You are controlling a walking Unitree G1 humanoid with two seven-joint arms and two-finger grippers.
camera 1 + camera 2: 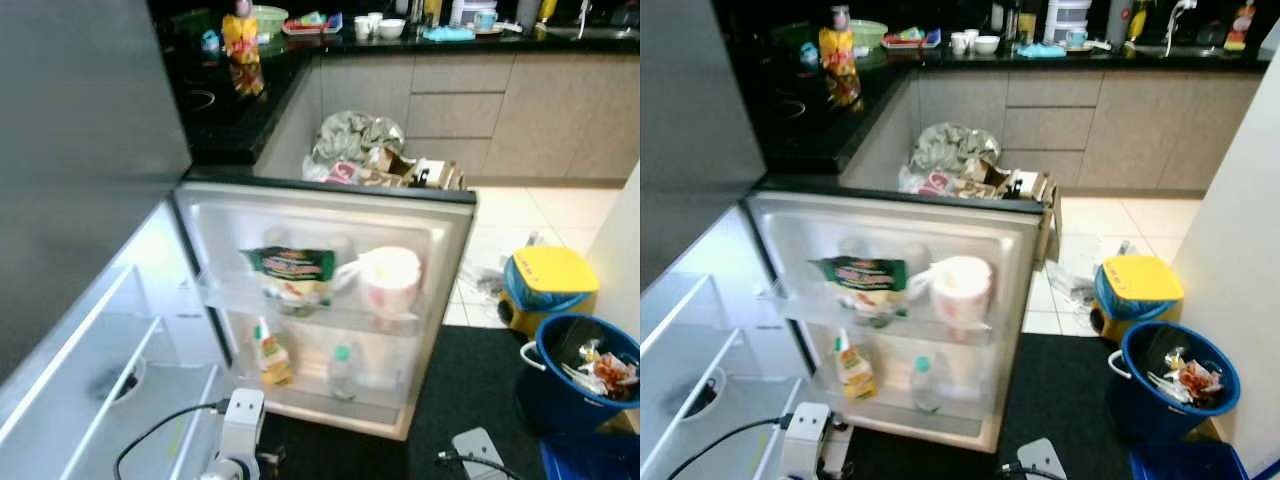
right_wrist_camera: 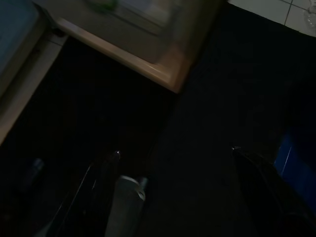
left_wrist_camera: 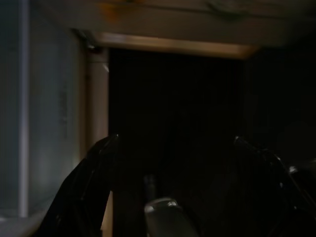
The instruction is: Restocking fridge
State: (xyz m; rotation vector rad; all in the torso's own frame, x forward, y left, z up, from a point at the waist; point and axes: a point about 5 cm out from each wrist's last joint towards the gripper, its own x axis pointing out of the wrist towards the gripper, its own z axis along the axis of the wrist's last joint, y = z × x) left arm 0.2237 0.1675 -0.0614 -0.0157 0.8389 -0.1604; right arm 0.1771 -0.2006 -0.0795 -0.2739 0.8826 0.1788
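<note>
The small fridge door [image 1: 440, 215] stands wide open in front of me. Its upper shelf holds a green packet [image 1: 292, 272] and a white tub [image 1: 390, 280]. On the lower shelf stand a sauce bottle [image 1: 270, 355] and a small water bottle [image 1: 342, 372]. The fridge interior [image 1: 110, 370] with glass shelves lies at my left. My left arm [image 1: 240, 425] hangs low by the door. My left gripper [image 3: 173, 153] is open with nothing between its fingers. My right gripper [image 2: 175, 158] is open over the dark mat [image 2: 207, 98], also holding nothing.
A blue bucket of rubbish [image 1: 585, 365] and a yellow-lidded bin [image 1: 548, 285] stand on the right. A cardboard box with a bag [image 1: 385, 160] sits behind the door. The black counter [image 1: 230, 110] carries a snack packet [image 1: 242, 40], cups and dishes.
</note>
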